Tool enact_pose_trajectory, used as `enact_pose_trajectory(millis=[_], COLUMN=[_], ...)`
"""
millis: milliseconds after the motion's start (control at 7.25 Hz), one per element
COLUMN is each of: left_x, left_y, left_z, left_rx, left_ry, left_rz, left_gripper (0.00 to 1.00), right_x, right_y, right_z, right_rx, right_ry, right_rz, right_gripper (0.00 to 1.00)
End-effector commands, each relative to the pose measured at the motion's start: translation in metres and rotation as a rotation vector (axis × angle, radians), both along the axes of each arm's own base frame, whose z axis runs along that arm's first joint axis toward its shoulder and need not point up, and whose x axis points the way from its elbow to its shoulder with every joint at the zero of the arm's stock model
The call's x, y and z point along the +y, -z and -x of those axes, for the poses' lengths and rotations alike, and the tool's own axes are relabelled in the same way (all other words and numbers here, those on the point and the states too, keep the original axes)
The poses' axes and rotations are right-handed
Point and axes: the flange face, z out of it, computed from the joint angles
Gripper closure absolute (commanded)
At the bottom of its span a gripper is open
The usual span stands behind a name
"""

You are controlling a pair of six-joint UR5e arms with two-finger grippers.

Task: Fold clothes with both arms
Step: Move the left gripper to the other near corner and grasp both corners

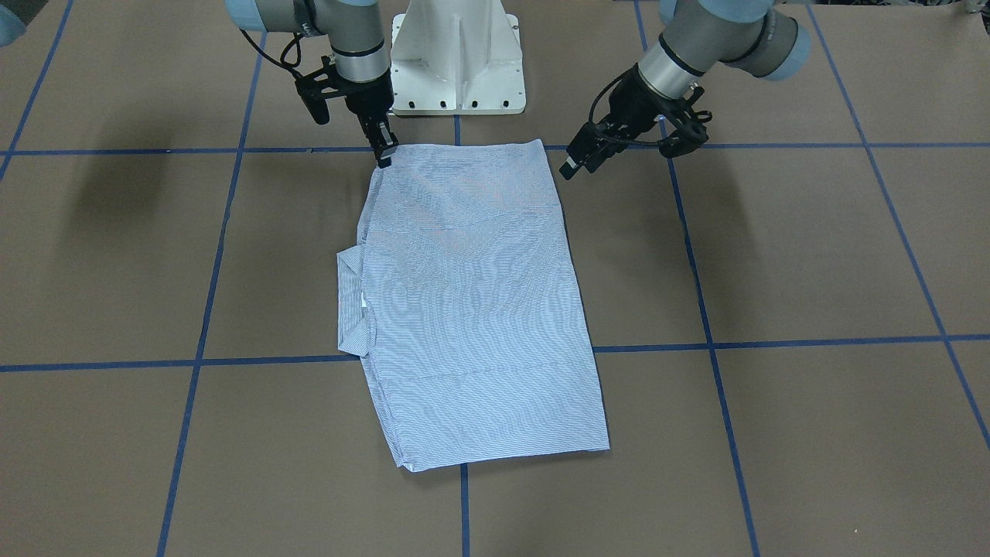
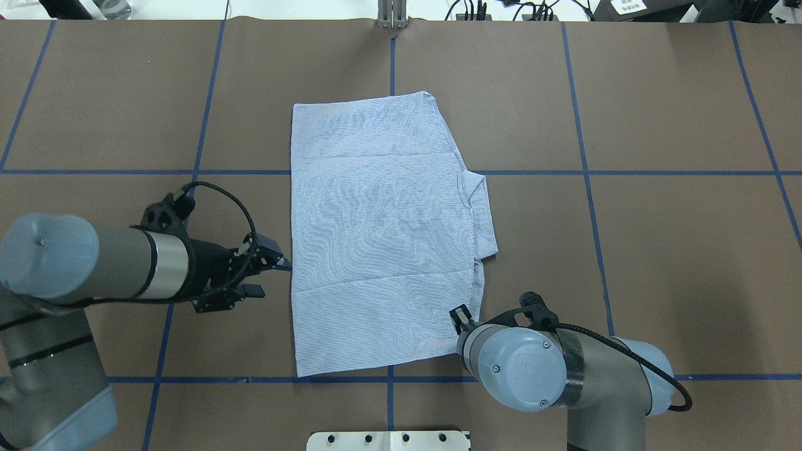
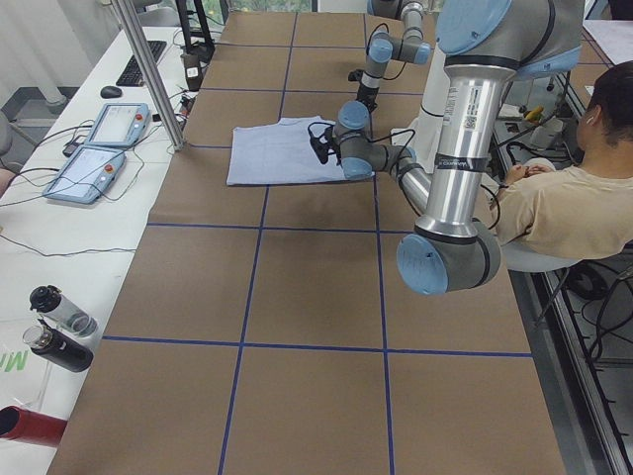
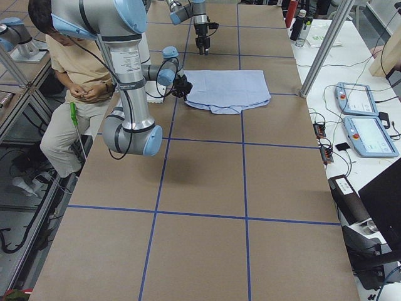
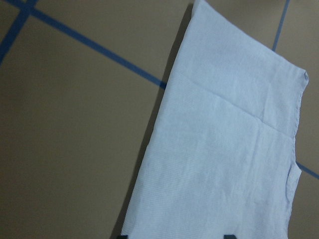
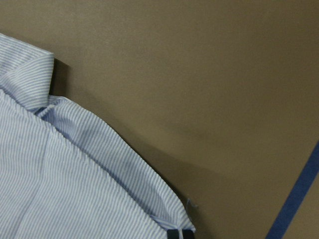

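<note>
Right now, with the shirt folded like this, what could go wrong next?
The right gripper looks pinched on just the very corner of the shirt, so the cloth could slip out. The left gripper is open beside the opposite edge, holding nothing; a one-sided lift might drag the folds apart. The collar sticks out sideways and could crumple in another fold.

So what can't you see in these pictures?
Buttons and pocket of the shirt: every view, tucked under its own folded cloth.
Right gripper: overhead view, its own arm covers it.
Left gripper: left wrist view, bottom edge cuts off all but the fingertips.
Sleeves: every view, folded out of sight.
</note>
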Motion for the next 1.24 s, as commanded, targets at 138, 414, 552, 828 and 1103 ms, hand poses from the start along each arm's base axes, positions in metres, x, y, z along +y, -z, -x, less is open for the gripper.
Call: enact_pose_trajectory(millis=[138, 414, 552, 828, 1103], left_x=[0.076, 0.105, 0.11, 0.117, 0.117], left_y=[-0.022, -0.031, -0.035, -0.038, -0.036], left_z=[-0.05, -0.07, -0.078, -0.085, -0.09], left_rx=[-0.021, -0.036, -0.043, -0.051, -0.048], left_ry=[0.067, 0.059, 0.07, 0.061, 0.061], left_rz=[0.188, 0.239, 0.234, 0.244, 0.246], left_gripper=[0.32, 0.33, 0.33, 0.34, 0.39], right_x=[0.0, 0.0, 0.0, 0.0, 0.0], right_y=[0.0, 0.0, 0.0, 0.0, 0.0], right_z=[0.001, 0.001, 0.001, 0.001, 0.001], right_rx=[0.0, -0.001, -0.001, -0.001, -0.001], right_ry=[0.001, 0.001, 0.001, 0.001, 0.003], right_rz=[0.001, 0.001, 0.001, 0.001, 0.002], right_gripper=[1.0, 1.0, 1.0, 1.0, 1.0])
